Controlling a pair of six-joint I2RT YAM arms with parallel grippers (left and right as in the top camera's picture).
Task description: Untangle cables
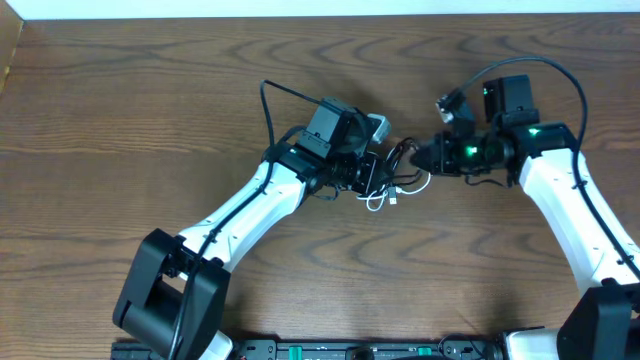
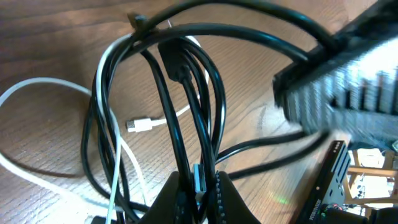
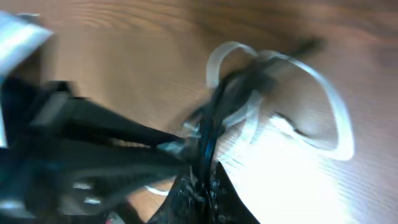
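The cables lie in a small bundle (image 1: 392, 178) between my two grippers at the table's middle. In the left wrist view the black cable (image 2: 186, 93) runs in several loops, with the white cable (image 2: 37, 130) and its small white plug (image 2: 140, 125) beside them on the wood. My left gripper (image 2: 200, 193) is shut on black strands, and a metal plug end sits between its jaws. In the blurred right wrist view my right gripper (image 3: 202, 186) is shut on the black cable (image 3: 208, 134), with a white loop (image 3: 333, 106) beyond it. Seen from overhead, the left gripper (image 1: 370, 178) and right gripper (image 1: 413, 156) almost meet.
The right arm's gripper body (image 2: 339, 81) hangs blurred over the bundle at upper right in the left wrist view. The left arm (image 3: 62, 137) fills the left side of the right wrist view. A thick black arm wire (image 1: 275, 105) loops behind the left wrist. The wooden table (image 1: 150, 120) surrounds the bundle.
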